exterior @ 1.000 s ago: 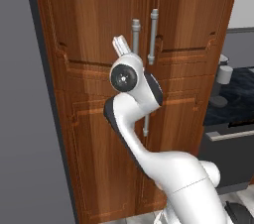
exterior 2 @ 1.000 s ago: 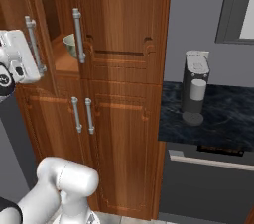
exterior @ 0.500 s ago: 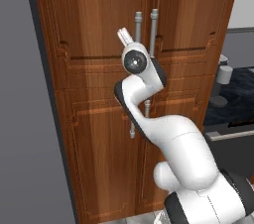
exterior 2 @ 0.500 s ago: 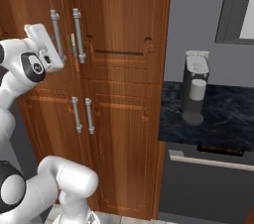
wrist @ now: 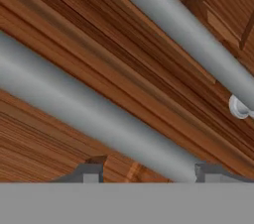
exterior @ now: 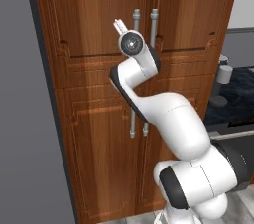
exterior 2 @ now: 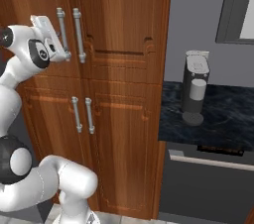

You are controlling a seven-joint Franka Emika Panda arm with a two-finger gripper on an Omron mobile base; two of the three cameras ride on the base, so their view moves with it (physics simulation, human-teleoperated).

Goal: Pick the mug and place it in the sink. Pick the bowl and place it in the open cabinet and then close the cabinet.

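The tall brown cabinet point(exterior: 94, 15) point(exterior 2: 124, 10) has both upper doors flush and closed. My gripper point(exterior: 120, 24) point(exterior 2: 63, 49) is pressed up against the left door's silver bar handle point(exterior: 136, 20) point(exterior 2: 60, 20). In the hand view that handle point(wrist: 74, 104) runs diagonally and passes between my fingertips point(wrist: 89, 173), which stand wider apart than the bar; the gripper point(wrist: 149, 173) is open around it. The right door's handle point(wrist: 183, 29) point(exterior: 154, 20) lies parallel beyond. The mug, the bowl and the sink are out of view.
The lower double-door cupboard point(exterior 2: 114, 134) sits beneath the cabinet. To the right, a coffee machine point(exterior 2: 194, 89) stands on a dark counter point(exterior 2: 213, 124) above a grey appliance front point(exterior 2: 208, 178). A grey wall point(exterior: 25, 119) borders the cabinet's left side.
The left cabinet door has swung shut, hiding the shelves and the bowl. My arm followed it toward the cabinet face, and the fingers have narrowed.
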